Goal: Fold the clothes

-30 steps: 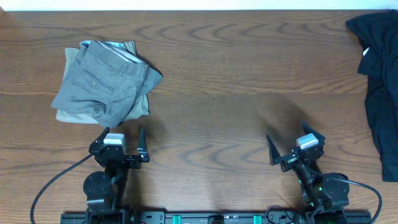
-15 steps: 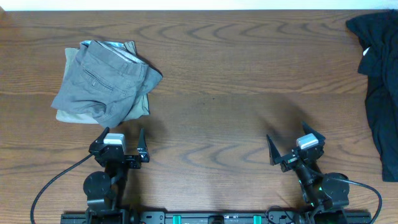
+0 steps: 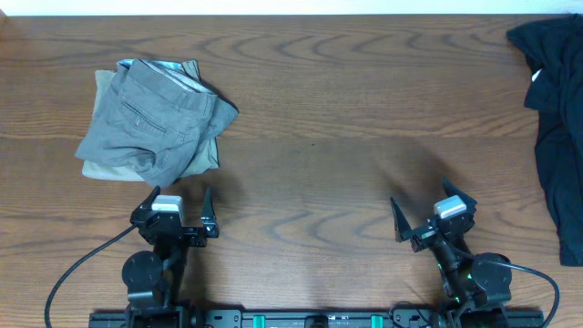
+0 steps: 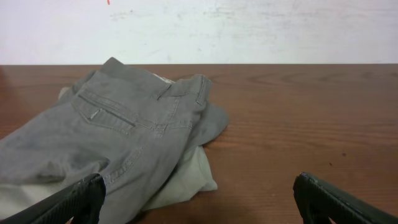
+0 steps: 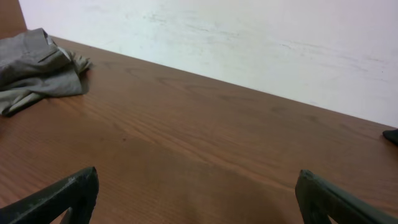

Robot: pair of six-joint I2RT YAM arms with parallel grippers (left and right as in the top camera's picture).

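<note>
Currently mid-grey cotton shorts (image 3: 150, 118) lie just far of our left gripper (image 3: 175, 211), well left of right gripper (image 3: 430, 214); both spread wide, empty.

No writing can be read anywhere. The grey shorts (image 3: 150, 114) show no legible label. A small white patch (image 3: 537, 76) on the black garment (image 3: 557, 137) and a red mark (image 4: 107, 2) on the wall (image 4: 249, 31) are too small to read.
</note>
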